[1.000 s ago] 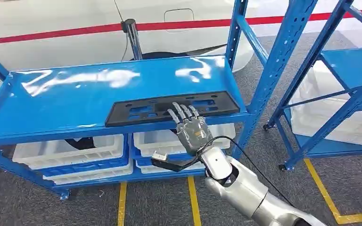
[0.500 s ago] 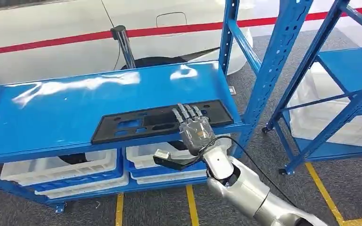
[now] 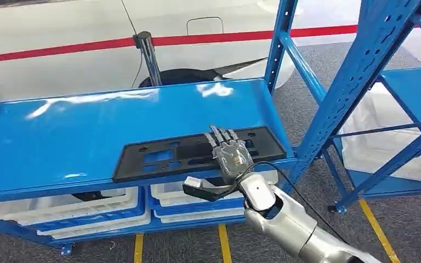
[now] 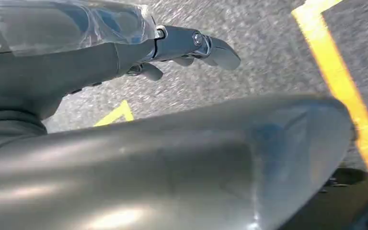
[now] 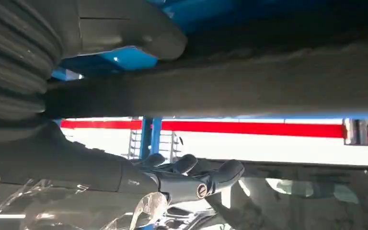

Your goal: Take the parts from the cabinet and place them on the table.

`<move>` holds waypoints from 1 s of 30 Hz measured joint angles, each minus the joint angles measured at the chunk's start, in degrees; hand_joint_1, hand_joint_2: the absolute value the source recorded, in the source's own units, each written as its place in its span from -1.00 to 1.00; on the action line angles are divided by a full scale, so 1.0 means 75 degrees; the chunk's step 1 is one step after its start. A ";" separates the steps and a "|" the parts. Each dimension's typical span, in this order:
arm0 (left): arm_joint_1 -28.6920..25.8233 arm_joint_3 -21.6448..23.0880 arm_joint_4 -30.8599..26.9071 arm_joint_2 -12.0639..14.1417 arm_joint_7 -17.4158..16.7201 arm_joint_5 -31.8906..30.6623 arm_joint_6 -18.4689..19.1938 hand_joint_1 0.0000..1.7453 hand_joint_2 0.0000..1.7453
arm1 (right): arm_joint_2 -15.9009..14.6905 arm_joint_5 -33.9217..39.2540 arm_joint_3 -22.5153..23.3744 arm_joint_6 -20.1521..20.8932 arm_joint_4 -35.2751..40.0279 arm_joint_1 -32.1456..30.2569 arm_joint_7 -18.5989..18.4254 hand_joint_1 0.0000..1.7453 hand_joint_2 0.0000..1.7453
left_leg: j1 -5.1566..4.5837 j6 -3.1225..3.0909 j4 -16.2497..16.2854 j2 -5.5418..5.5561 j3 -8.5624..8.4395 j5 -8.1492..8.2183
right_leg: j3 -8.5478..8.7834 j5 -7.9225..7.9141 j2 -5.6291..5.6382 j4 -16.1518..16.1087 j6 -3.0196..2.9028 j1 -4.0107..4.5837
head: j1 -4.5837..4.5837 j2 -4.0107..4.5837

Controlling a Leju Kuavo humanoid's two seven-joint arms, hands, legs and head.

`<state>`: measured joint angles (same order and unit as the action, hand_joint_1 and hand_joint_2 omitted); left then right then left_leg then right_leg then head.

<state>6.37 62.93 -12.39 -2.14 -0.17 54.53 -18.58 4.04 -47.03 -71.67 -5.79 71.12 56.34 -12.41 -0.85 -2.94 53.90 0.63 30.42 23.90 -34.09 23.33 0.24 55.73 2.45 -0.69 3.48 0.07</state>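
Right robot hand (image 3: 231, 155): reaches up from below, with its fingers held straight out above the black part and its thumb pointing forward under the part. It is still open around the front edge of the part, but I cannot tell if the thumb touches.
Left robot hand (image 4: 191, 45): hangs over the grey floor (image 4: 268, 52) with its fingers a little curled and nothing in it.
Black part (image 3: 170, 155): a long flat black piece with holes cut in it. It lies under the right robot hand's fingers, at the front edge of the blue shelf, and stretches far out to the left of that hand.
Blue shelf (image 3: 87, 137): shiny and blue, under the part and beyond the right robot hand.
White bins (image 3: 71, 200): sit on the lower level, below the right robot hand and off to its left.
Yellow lines (image 4: 338, 76): painted on the floor near the left robot hand.
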 joint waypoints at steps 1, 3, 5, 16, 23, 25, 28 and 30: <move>0.0029 0.0000 0.0000 0.0003 0.0026 0.0003 0.0009 -1.00 -1.00 | -0.0009 0.0041 0.0000 0.0009 0.0020 0.0004 0.0003 1.00 1.00 | -0.0019 0.0022 0.0028 0.0011 0.0010 0.0060 | -0.0005 0.0002 0.0018 -0.0007 -0.0071 -0.0005 | 0.0000 0.0000; 0.0027 0.0000 0.0000 0.0003 0.0064 0.0006 0.0023 -1.00 -1.00 | -0.0070 0.0070 0.0006 0.0009 0.0061 -0.0002 -0.0003 1.00 1.00 | -0.0007 0.0070 0.0001 0.0000 0.0011 0.0082 | -0.0015 0.0035 0.0033 -0.0006 -0.0152 0.0043 | 0.0003 0.0000; 0.0020 0.0000 0.0000 0.0024 0.0067 0.0020 0.0023 -1.00 -1.00 | -0.0125 0.0116 0.0026 0.0009 0.0131 0.0003 -0.0023 1.00 1.00 | 0.0009 0.0128 0.0062 -0.0015 0.0017 0.0148 | -0.0006 0.0009 0.0034 -0.0029 -0.0238 -0.0027 | 0.0003 0.0000; 0.0022 0.0000 0.0000 0.0017 0.0236 -0.0009 -0.0009 -1.00 -1.00 | -0.0408 0.0178 0.0111 0.0143 0.0455 -0.0062 -0.0181 1.00 1.00 | -0.0073 -0.0027 0.0130 -0.0087 0.0290 -0.0014 | 0.0053 0.0086 -0.0001 -0.0033 -0.0234 0.0136 | 0.0003 0.0000; 0.0028 0.0000 0.0000 0.0009 0.0323 -0.0067 -0.0131 -1.00 -1.00 | -0.0568 0.0178 0.0143 0.0198 0.0606 -0.0125 -0.0184 1.00 1.00 | -0.0083 0.0009 0.0032 -0.0061 0.0186 -0.0099 | 0.0117 0.0086 -0.0011 -0.0064 -0.0679 0.0169 | 0.0000 0.0000; 0.0025 0.0003 0.0000 0.0009 0.0326 -0.0085 -0.0134 -1.00 -1.00 | -0.0600 0.0178 0.0143 0.0210 0.0647 -0.0128 -0.0187 1.00 1.00 | -0.0088 0.0005 0.0034 -0.0059 0.0191 -0.0097 | 0.0123 0.0082 -0.0016 -0.0078 -0.0681 0.0167 | -0.0003 0.0000; 0.0034 0.0026 0.0000 0.0006 0.0396 -0.0175 -0.0213 -1.00 -1.00 | -0.0641 0.0178 0.0143 0.0216 0.0699 -0.0135 -0.0236 1.00 1.00 | -0.0104 -0.0019 0.0038 -0.0059 0.0194 -0.0085 | 0.0127 0.0058 -0.0017 -0.0101 -0.0636 0.0159 | -0.0003 0.0000; 0.0043 0.0058 0.0000 0.0009 0.0513 -0.0207 -0.0271 -1.00 -1.00 | -0.0664 0.0169 0.0146 0.0216 0.0702 -0.0141 -0.0265 1.00 1.00 | -0.0114 -0.0027 0.0043 -0.0059 0.0200 -0.0080 | 0.0131 0.0055 -0.0017 -0.0117 -0.0501 0.0146 | -0.0003 0.0000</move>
<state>6.69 63.36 -12.39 -2.08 3.67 52.98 -20.61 -0.94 -45.77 -70.58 -4.17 76.39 55.28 -14.40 -1.70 -3.14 54.22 0.18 31.92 23.30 -33.11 23.75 0.12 54.86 -1.31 0.40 3.45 0.07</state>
